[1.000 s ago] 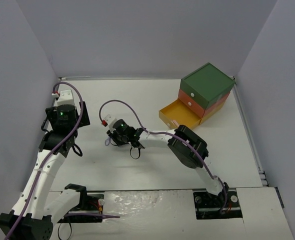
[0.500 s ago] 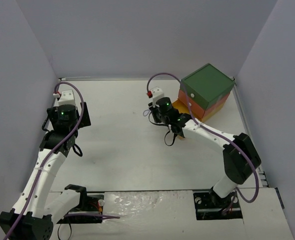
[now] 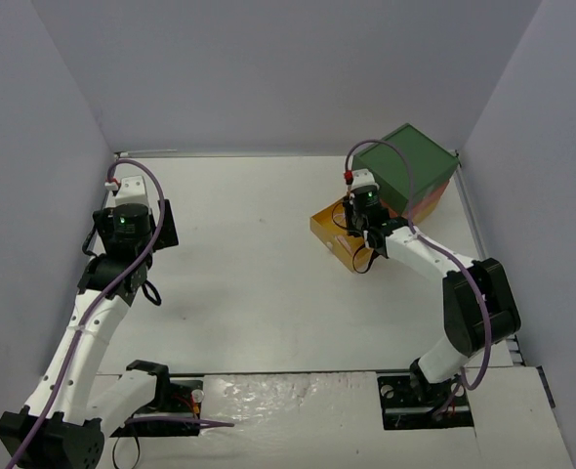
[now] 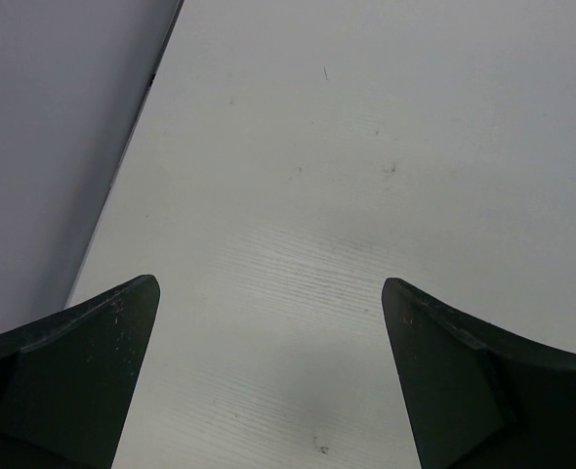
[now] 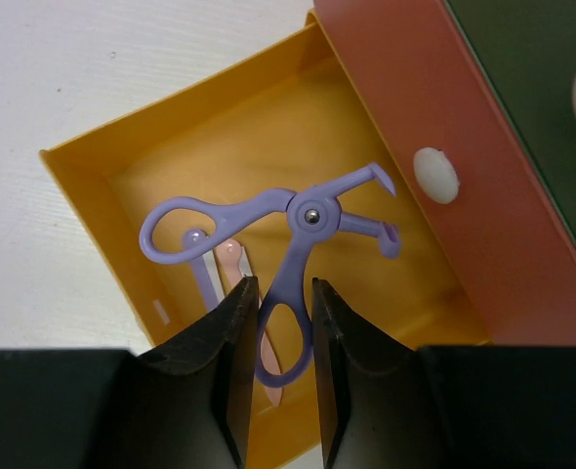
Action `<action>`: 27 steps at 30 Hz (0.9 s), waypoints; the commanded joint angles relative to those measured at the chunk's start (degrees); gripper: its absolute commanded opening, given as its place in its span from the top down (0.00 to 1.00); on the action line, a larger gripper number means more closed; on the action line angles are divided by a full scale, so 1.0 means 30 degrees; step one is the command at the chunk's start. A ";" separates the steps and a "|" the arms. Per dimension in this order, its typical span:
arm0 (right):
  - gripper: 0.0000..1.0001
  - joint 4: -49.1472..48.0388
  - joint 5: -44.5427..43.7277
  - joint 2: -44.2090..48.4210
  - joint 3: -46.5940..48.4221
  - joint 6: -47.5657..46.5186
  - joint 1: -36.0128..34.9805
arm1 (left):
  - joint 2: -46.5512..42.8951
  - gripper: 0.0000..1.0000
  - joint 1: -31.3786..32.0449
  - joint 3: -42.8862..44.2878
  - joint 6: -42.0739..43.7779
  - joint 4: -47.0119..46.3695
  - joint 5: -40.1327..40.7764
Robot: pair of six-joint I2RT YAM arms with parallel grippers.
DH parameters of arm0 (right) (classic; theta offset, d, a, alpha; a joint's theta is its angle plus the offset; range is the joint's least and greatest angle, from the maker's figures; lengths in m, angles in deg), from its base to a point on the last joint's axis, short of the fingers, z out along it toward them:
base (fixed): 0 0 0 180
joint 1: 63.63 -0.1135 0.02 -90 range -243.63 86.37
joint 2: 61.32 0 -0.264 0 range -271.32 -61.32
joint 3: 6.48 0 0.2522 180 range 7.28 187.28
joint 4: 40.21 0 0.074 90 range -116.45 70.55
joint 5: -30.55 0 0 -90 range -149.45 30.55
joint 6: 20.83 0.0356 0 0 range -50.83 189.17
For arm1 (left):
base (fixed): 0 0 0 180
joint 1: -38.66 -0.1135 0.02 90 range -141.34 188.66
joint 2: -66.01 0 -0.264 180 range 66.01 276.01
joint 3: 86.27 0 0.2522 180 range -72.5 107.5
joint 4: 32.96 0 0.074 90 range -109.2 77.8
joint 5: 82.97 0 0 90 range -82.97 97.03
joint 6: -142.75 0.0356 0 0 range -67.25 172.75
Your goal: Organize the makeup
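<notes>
Your right claw (image 5: 280, 293) is over the drawer chest (image 3: 405, 166), right above its bottom yellow drawer (image 5: 185, 98), which stands pulled out in front of the chest. The claw is clenched, narrow, on the lilac scissor-like tool (image 5: 303, 220): its fingers (image 5: 225, 342) pinch one handle loop, and the rest of the tool fans out over the yellow drawer, with the second loop pointing away from the chest and the two curved tips pointing toward it. Below the tool, inside that same drawer, you can see a pink stick (image 5: 231, 256) and a lilac stick (image 5: 202, 274) lying side by side on the drawer floor, partly hidden behind the claw. The chest's red drawer (image 5: 415, 107), just above the yellow one, is closed, its white knob (image 5: 435, 174) facing out, and the green drawer (image 5: 532, 59) tops the stack. Your left claw (image 4: 268, 293) is well apart from the chest, across the table (image 3: 239, 283) by the left wall, released wide, with only white tabletop between its fingers.
</notes>
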 commanded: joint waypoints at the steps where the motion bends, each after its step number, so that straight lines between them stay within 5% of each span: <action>1: 0.77 -0.0912 -0.0149 -0.0195 0.0385 0.0791 0.0271 | 0.0069 0.03 -0.0117 0.0363 -0.0261 -0.0953 -0.0016; 5: 0.45 -0.0864 0.0202 0.0207 0.0488 0.0930 0.0268 | 0.0089 0.03 -0.0117 0.0389 -0.0280 -0.0973 -0.0033; 11: 0.23 -0.0331 0.1126 0.1545 0.0877 0.0205 -0.0197 | 0.0070 0.03 -0.0117 0.0389 -0.0261 -0.0953 -0.0071; 21: 0.02 0.0525 0.5346 0.0243 0.2610 -0.1700 -0.3839 | 0.0067 0.03 -0.0117 0.0386 -0.0287 -0.0953 0.0050; 27: 0.00 0.0576 0.5921 -0.2433 0.3342 -0.1524 -0.4509 | 0.0040 0.03 -0.0117 0.0359 -0.0237 -0.0953 0.0104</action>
